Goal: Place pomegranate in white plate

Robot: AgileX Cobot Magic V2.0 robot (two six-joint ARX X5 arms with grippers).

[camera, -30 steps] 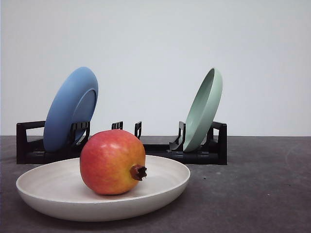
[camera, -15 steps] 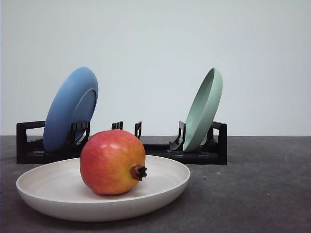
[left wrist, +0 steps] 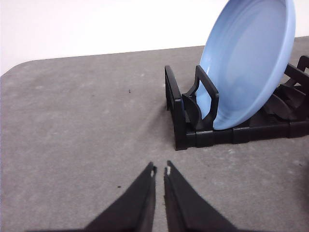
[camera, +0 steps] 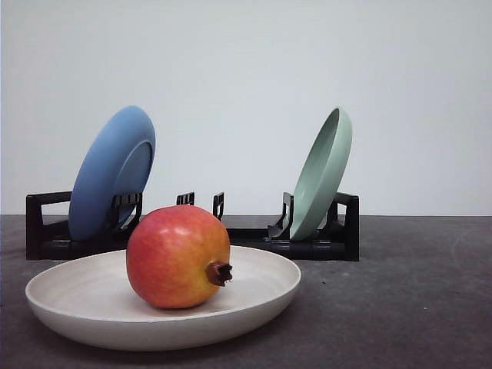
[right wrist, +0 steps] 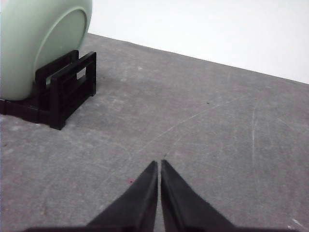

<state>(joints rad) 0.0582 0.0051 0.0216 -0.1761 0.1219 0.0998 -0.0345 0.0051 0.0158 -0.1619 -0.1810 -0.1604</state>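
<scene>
Resting inside the white plate (camera: 92, 296), the pomegranate (camera: 177, 256) points its calyx toward 4 o'clock; left fingers (left wrist: 160, 170) and right fingers (right wrist: 159, 165) sit pressed together, empty, above the table (right wrist: 217, 140).

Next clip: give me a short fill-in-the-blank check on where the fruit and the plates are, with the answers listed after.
1. The pomegranate rests in the ____ plate.
2. The blue plate stands on edge in the black ____.
3. In the front view, the pale green plate stands to the ____ of the blue plate.
4. The left gripper and right gripper are both ____, holding nothing.

Missing words: white; rack; right; shut
</scene>
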